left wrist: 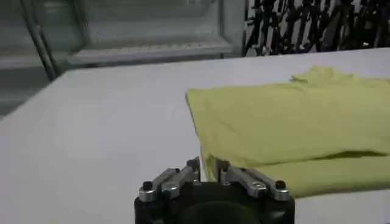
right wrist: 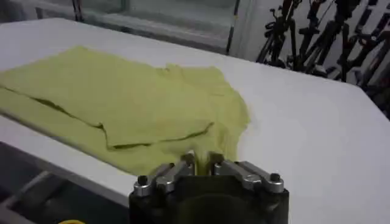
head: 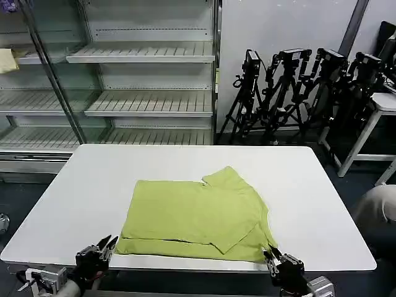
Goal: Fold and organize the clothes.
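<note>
T-shirt (head: 197, 218) folded on table (head: 80, 192)

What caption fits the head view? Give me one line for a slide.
Both grippers, left and right, hover open by the near corners of a partly folded lime T-shirt on a white table.

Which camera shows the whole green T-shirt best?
The head view. There the T-shirt lies fully in sight on the white table, partly folded, between both grippers at the near edge. The left wrist view shows its left part close up; the right wrist view shows the folded layers beyond the right gripper.
</note>
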